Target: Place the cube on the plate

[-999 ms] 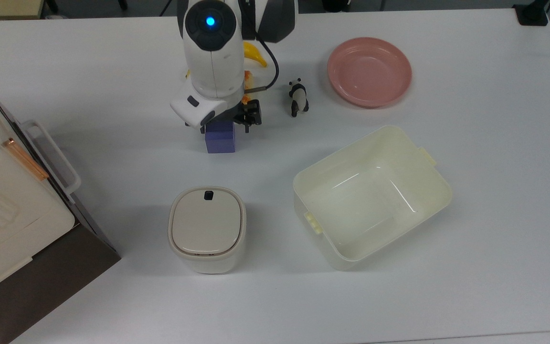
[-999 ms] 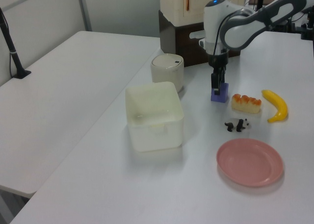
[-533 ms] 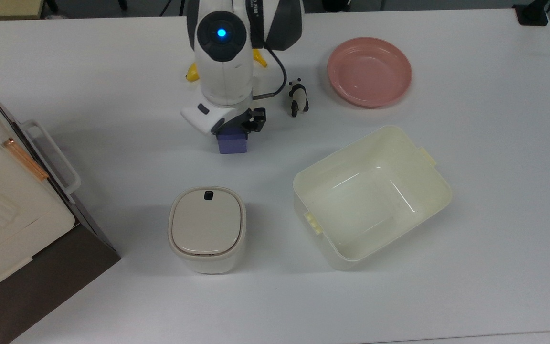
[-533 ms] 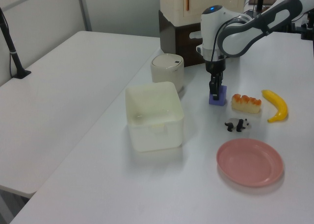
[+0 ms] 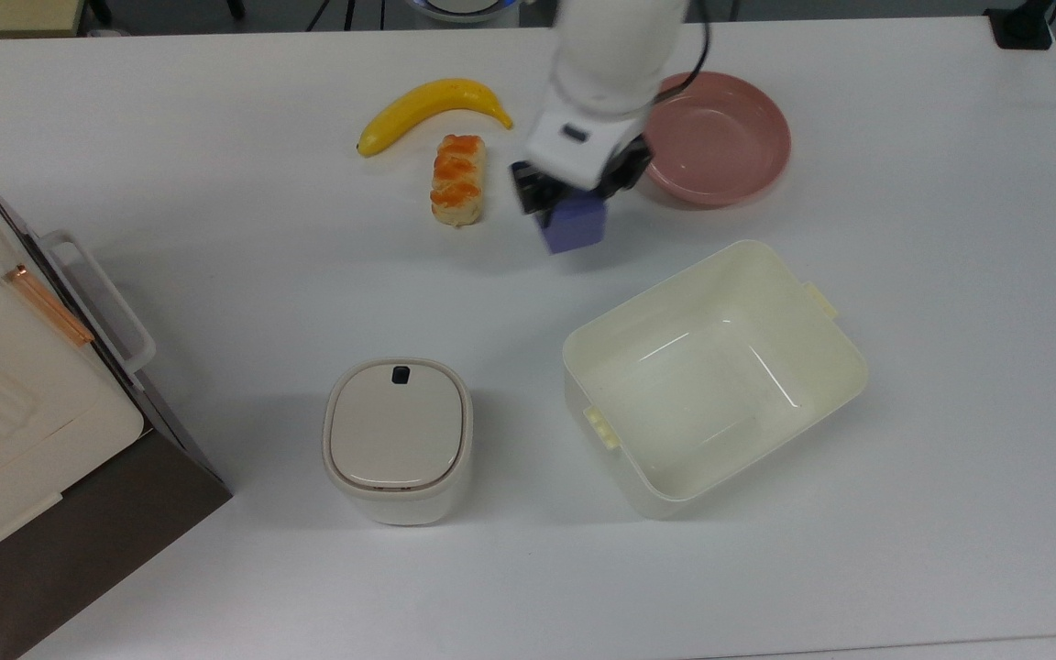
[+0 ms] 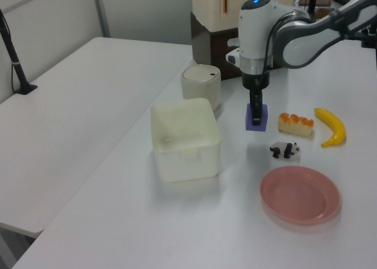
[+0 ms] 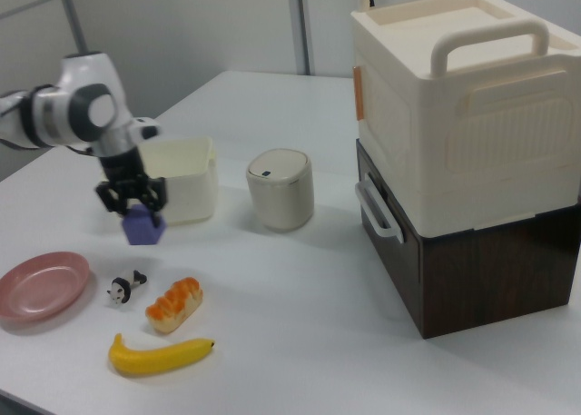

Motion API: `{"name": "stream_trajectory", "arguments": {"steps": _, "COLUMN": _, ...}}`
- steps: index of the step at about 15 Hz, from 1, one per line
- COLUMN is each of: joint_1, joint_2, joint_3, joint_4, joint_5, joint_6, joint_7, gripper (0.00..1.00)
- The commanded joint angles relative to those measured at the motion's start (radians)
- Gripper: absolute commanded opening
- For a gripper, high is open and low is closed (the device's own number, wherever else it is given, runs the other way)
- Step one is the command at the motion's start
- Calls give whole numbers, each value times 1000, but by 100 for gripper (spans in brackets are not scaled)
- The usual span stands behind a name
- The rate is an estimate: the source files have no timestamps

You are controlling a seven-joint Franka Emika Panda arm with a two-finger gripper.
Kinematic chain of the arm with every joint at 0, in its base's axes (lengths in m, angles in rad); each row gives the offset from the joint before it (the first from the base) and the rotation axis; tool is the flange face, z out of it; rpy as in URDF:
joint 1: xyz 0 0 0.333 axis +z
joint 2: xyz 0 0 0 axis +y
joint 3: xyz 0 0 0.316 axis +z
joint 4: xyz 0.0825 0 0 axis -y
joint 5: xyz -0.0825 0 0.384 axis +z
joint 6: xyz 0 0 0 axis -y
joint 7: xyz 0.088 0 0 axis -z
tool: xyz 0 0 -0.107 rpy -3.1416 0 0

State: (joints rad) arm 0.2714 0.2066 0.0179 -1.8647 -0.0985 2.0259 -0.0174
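The purple-blue cube hangs a little above the white table, my gripper shut on its top. The left view has the cube under the gripper, beside the bread roll. From the right view, cube and gripper hover in front of the cream tub. The pink plate lies just to the top view's right of the cube, its left rim covered by my arm. It stands empty in the left view, plate, and in the right view, plate.
A bread roll and a banana lie to the top view's left of the cube. A toy panda stands between cube and plate. The cream tub, a lidded bin and a big stacked box also stand on the table.
My gripper has carried the cube toward the top view's right, up close to the plate. The banana and bread roll are uncovered; the arm now hides the panda in the top view.
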Motion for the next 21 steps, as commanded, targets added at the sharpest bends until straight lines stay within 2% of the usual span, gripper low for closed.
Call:
{"name": "stream_trajectory", "arguments": {"steps": 1, "joint_1": 26, "joint_2": -39, "joint_3": 98, "joint_4": -24, "joint_5": -23, "joint_6": -76, "joint_7": 14, "gripper": 32}}
{"name": "stream_trajectory", "arguments": {"steps": 5, "joint_1": 26, "joint_2": -36, "joint_3": 218, "joint_4": -48, "joint_5": -23, "joint_6": -142, "joint_7": 16, "gripper": 36}}
{"name": "stream_trajectory", "arguments": {"steps": 7, "joint_1": 26, "joint_2": -36, "joint_3": 264, "joint_4": -48, "joint_5": -23, "joint_6": -188, "joint_7": 16, "gripper": 41}}
{"name": "stream_trajectory", "arguments": {"steps": 8, "joint_1": 28, "joint_2": -36, "joint_3": 281, "joint_4": -45, "joint_5": -23, "joint_6": -216, "joint_7": 16, "gripper": 46}}
{"name": "stream_trajectory", "arguments": {"steps": 9, "joint_1": 32, "joint_2": -36, "joint_3": 290, "joint_4": -44, "joint_5": -23, "joint_6": -234, "joint_7": 16, "gripper": 59}}
{"name": "stream_trajectory", "arguments": {"steps": 10, "joint_1": 43, "joint_2": -35, "joint_3": 292, "joint_4": -44, "joint_5": -23, "joint_6": -239, "joint_7": 17, "gripper": 82}}
{"name": "stream_trajectory", "arguments": {"steps": 11, "joint_1": 52, "joint_2": -33, "joint_3": 292, "joint_4": -42, "joint_5": -23, "joint_6": -239, "joint_7": 25, "gripper": 100}}
{"name": "stream_trajectory", "arguments": {"steps": 15, "joint_1": 52, "joint_2": -27, "joint_3": 292, "joint_4": -18, "joint_5": -21, "joint_6": -249, "joint_7": 122, "gripper": 100}}
{"name": "stream_trajectory", "arguments": {"steps": 17, "joint_1": 32, "joint_2": -26, "joint_3": 281, "joint_4": 42, "joint_5": -21, "joint_6": -277, "joint_7": 140, "gripper": 100}}
{"name": "stream_trajectory", "arguments": {"steps": 21, "joint_1": -156, "joint_2": -35, "joint_3": 258, "joint_4": 165, "joint_5": -24, "joint_6": -296, "joint_7": 139, "gripper": 100}}
